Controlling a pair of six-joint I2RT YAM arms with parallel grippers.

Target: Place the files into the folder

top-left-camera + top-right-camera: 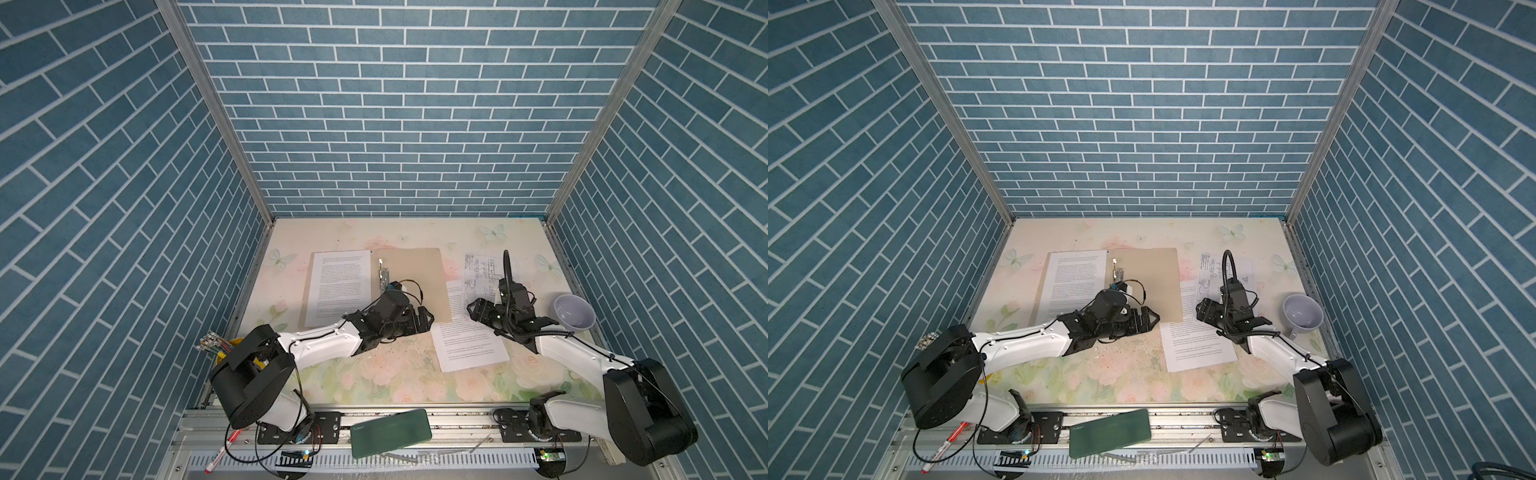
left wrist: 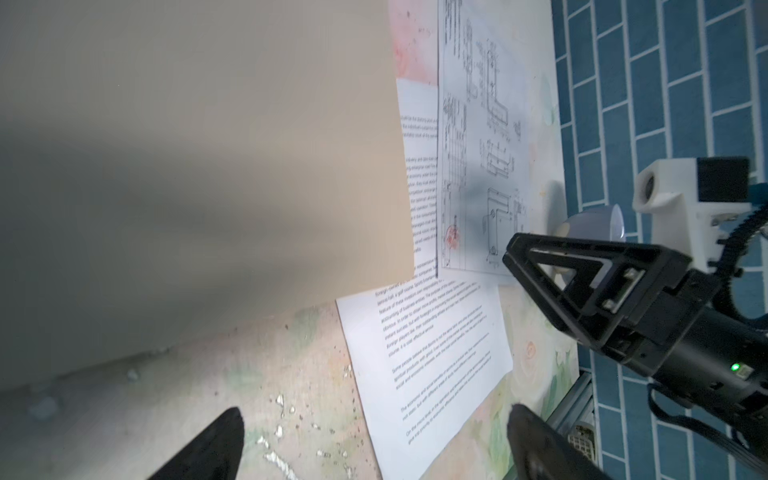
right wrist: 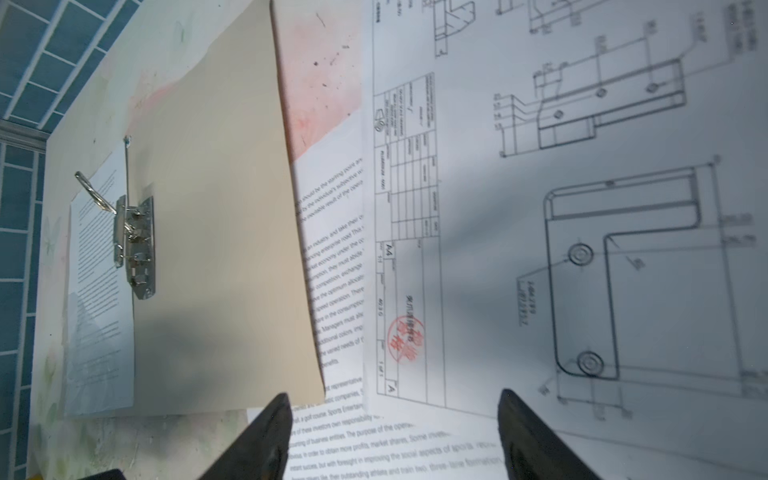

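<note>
The tan folder (image 1: 411, 274) (image 1: 1150, 278) lies flat at mid-table, its metal clip (image 1: 383, 276) (image 3: 137, 245) standing up. One text file (image 1: 340, 286) (image 3: 99, 311) lies just left of the clip. A second text file (image 1: 465, 345) (image 2: 436, 353) lies right of the folder, its upper part under the diagram file (image 1: 482, 274) (image 3: 582, 208). My left gripper (image 1: 428, 320) (image 2: 376, 411) is open and empty at the folder's near right corner. My right gripper (image 1: 473, 309) (image 3: 394, 395) hovers open over the two overlapping files, holding nothing.
A lilac cup (image 1: 573, 311) stands at the right edge, close to my right arm. A yellow holder of pencils (image 1: 220, 349) sits at the near left. A dark green case (image 1: 390, 432) and a red pen (image 1: 224, 449) rest on the front rail. Brick-pattern walls enclose three sides.
</note>
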